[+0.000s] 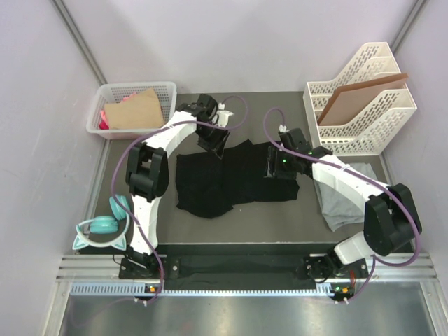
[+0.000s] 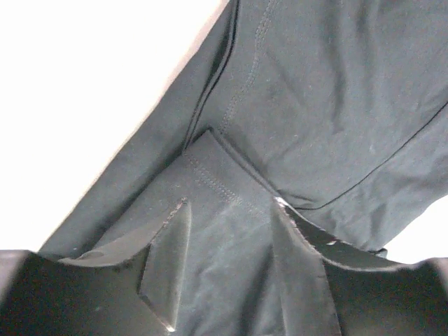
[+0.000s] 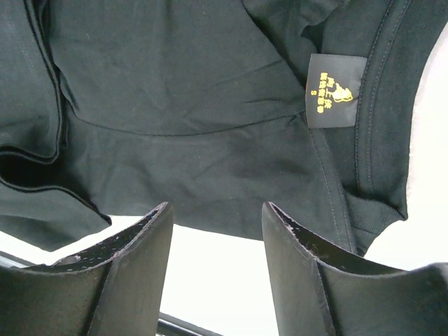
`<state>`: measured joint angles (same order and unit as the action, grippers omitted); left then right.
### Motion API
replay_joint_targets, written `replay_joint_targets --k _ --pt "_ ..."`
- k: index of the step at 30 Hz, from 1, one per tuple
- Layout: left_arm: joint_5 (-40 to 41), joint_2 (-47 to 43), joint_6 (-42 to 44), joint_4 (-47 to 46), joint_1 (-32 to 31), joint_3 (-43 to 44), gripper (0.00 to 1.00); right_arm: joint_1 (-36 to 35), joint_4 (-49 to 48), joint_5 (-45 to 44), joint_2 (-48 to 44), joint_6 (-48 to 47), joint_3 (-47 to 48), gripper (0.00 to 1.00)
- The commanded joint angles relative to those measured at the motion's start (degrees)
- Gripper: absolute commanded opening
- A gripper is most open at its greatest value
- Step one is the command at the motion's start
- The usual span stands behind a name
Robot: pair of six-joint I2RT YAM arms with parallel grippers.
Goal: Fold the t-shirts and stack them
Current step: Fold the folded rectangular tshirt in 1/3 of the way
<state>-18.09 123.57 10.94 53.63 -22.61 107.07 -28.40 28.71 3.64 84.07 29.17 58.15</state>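
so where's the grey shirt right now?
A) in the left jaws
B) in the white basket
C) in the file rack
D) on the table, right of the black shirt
D: the grey t-shirt lies on the table at its right side, right of the black t-shirt.

Basket (image 1: 133,105) and file rack (image 1: 364,98) block the far corners; table (image 1: 266,224) lies open nearside of the black t-shirt (image 1: 210,185).

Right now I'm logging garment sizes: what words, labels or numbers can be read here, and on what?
"S", as far as it can be made out: a lone yellow letter low on the neck label inside the black t-shirt.
Yellow characters and a small figure above it on the same label: too small to read.
Top and left wrist views: no text visible.
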Motion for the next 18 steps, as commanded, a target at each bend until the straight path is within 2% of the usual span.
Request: replay_joint_targets --k 1,2,11,17,18 --pt "0.1 0.2 -2.9 -1.5 -0.9 1.1 0.56 -0.8 -2.7 0.4 0.4 -0.1 0.4 0.55" --pt "0.2 0.2 -3.1 -1.7 -1.0 0.8 0.61 -0.8 -2.6 0.3 0.4 -0.1 0.4 0.54" --pt "2.3 2.0 -3.3 -1.2 -3.4 -1.4 0.63 -0.8 -2.0 -0.1 0.3 0.0 1.4 0.55" --pt "4.6 4.2 -3.6 -1.7 -3.3 -0.7 0.62 -0.8 -1.2 -1.0 -0.8 -0.3 1.6 0.54" --pt "5.1 4.5 -3.6 -1.7 -3.3 -0.5 0.58 -0.8 -1.0 -1.1 -0.8 -0.3 1.6 0.54"
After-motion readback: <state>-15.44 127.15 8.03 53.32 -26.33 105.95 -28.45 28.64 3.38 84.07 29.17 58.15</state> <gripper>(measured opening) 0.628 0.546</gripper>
